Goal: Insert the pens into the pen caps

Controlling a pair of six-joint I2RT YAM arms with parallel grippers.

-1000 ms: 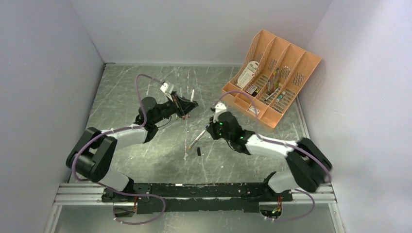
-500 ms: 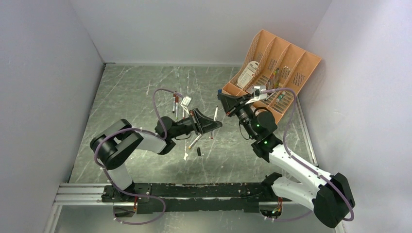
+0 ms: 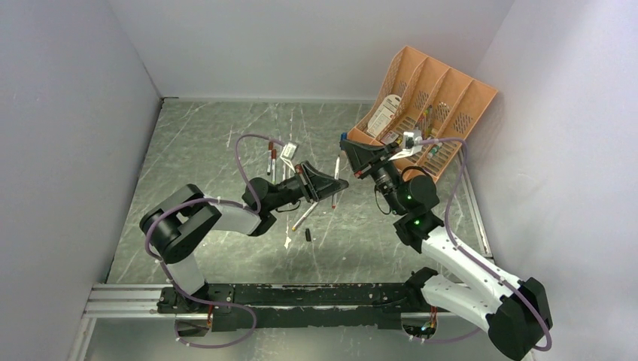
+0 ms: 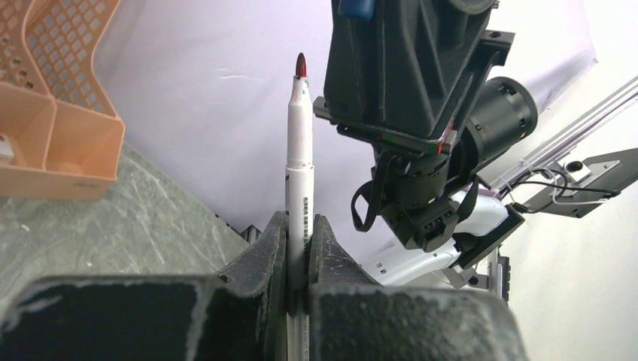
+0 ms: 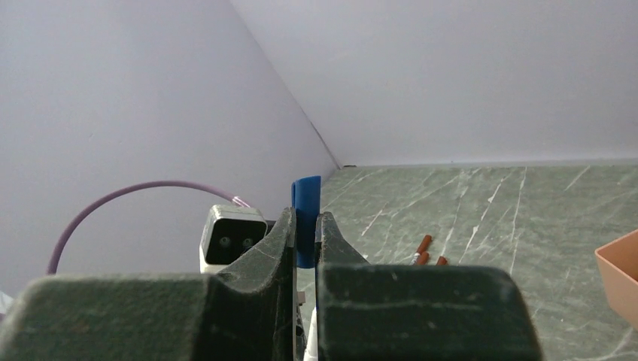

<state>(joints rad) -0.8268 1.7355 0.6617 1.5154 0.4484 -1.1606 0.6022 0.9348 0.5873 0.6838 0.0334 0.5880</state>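
- Above the middle of the grey-green marbled table (image 3: pixel 195 150), the left gripper (image 4: pixel 299 229) was clenched on a thin white marker pen with a red tip (image 4: pixel 298 143). The bare tip pointed away from the fingers (no cap on it).
- The right gripper (image 5: pixel 305 226) was clamped on a short blue plastic cap (image 5: pixel 305 197), which stuck out a little past the fingertips.
- Both grippers faced each other, near but apart. From the left wrist view, the pen tip stood just beside the right gripper's black body and had not entered the blue cap.
- On the table below them lay a loose white pen (image 3: pixel 304 218) and, just beside it, a small dark cap (image 3: pixel 308 235).
- Further back lay a few more pens with red ends (image 3: pixel 269 160).
- An orange slotted plastic organiser tray (image 3: pixel 444 98) stood at the far right, holding assorted items (too small to identify).
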